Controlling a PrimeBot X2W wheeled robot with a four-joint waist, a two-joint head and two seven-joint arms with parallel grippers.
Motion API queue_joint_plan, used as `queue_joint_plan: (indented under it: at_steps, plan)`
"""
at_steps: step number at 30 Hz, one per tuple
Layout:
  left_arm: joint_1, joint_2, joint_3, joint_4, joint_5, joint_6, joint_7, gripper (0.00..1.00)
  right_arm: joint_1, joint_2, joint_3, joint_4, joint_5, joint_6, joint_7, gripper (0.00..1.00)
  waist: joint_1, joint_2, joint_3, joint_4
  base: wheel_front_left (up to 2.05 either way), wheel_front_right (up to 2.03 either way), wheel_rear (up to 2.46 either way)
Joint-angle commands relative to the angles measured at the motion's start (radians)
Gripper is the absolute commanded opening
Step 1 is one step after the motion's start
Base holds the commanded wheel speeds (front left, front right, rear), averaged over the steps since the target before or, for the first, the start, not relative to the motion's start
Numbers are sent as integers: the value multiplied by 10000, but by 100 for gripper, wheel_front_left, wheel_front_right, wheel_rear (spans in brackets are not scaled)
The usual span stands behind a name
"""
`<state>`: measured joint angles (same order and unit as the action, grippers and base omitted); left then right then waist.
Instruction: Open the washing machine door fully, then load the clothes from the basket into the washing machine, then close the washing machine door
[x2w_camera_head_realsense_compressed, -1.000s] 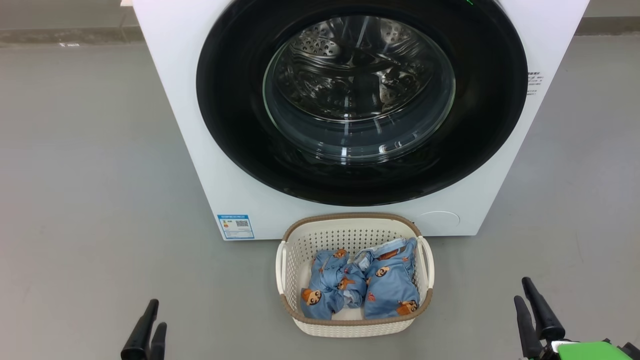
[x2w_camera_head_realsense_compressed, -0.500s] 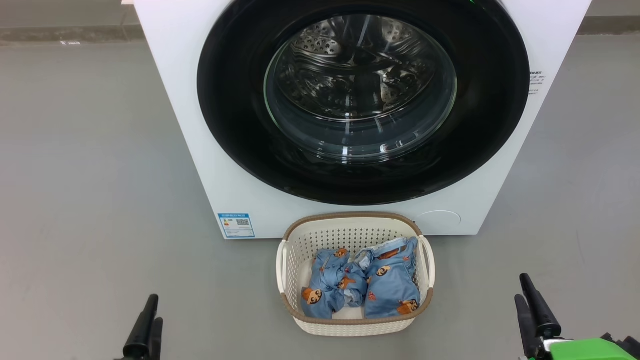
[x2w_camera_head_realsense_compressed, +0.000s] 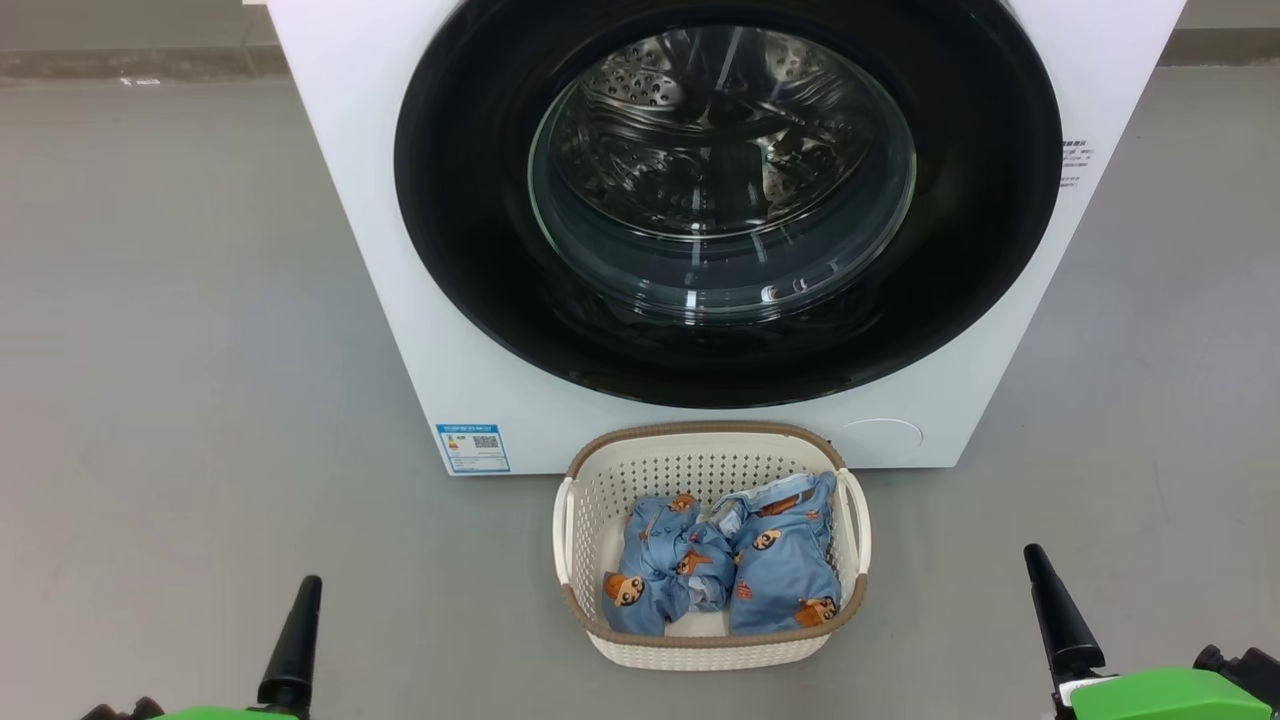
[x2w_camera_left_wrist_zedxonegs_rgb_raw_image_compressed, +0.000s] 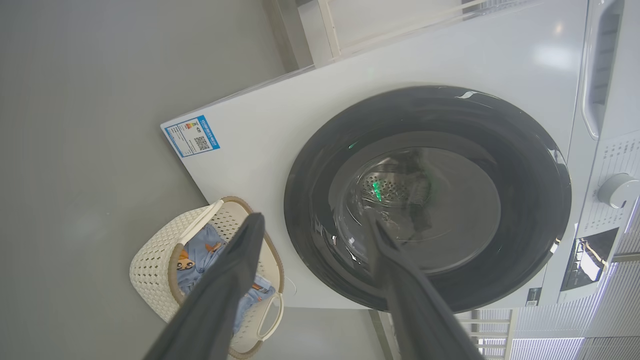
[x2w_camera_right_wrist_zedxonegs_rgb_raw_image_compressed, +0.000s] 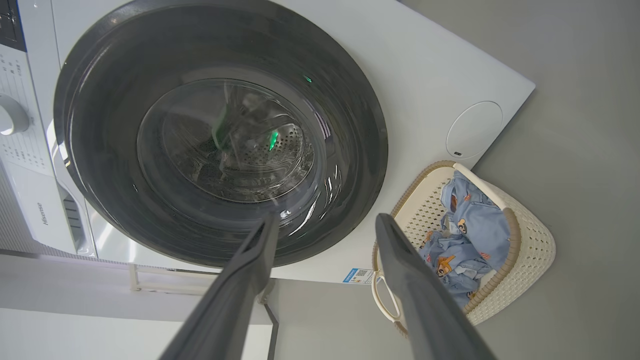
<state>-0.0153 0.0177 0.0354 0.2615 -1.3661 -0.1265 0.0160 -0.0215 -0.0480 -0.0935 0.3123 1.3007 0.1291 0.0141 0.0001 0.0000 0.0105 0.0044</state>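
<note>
Door (x2w_camera_head_realsense_compressed: 728, 200) shut at 12 o'clock; clothes (x2w_camera_head_realsense_compressed: 780, 560) in basket (x2w_camera_head_realsense_compressed: 600, 470) at 6. Left fingers (x2w_camera_left_wrist_zedxonegs_rgb_raw_image_compressed: 225, 285) and right fingers (x2w_camera_right_wrist_zedxonegs_rgb_raw_image_compressed: 415, 290) wide apart, empty. Door stiff, rim glossy, slick; hook rim edge, recess probably there, unseen.

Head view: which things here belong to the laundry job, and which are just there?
For the job: big white front-loading washing machine; round black-rimmed glass door; cream perforated plastic basket; light-blue bear-print clothes.
Just there: blue label sticker; grey floor.
</note>
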Motion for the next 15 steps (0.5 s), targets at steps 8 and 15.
queue_joint_plan:
  at_steps: [8,15]
  plan:
    - [-193,181,49,-503,1225,-20,-320,100,-355,-210,192,-356,-1212,5,-318,100,-1,0,14,4,0,0,0]
    - [-150,196,-24,-643,2234,-22,-526,100,-371,-274,275,-426,-2062,6,-523,100,-1,0,17,-11,0,0,0]
